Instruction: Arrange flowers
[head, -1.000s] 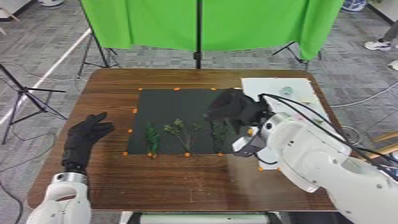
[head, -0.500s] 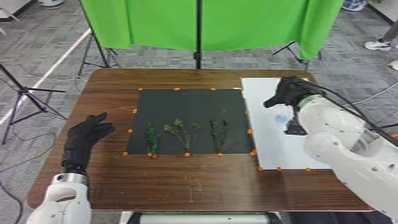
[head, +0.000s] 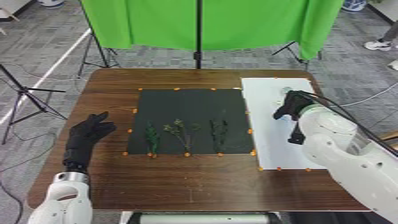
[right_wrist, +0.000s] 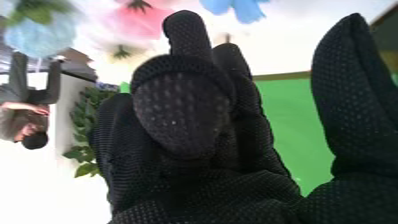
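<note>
Poises right hand (head: 294, 103), fingers loosely apart, over white sheet (head: 271, 145) at 3 o'clock of black mat (head: 191, 106), near pale blue flower (right_wrist: 40, 35); likely selecting blooms, next needs to pinch one to join leafy sprigs (head: 152, 138) at mat's 6 o'clock.

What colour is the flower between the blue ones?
The flower is pink, clearest in the right wrist view.

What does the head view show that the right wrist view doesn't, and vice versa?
Head view: left hand, black sheet with three leafy stems, table.

Right wrist view: pink flower, bushy green plant.

Both: right hand, green curtain. Blue flower is clear at the wrist; can't tell if the head view's pale blue patch matches.
</note>
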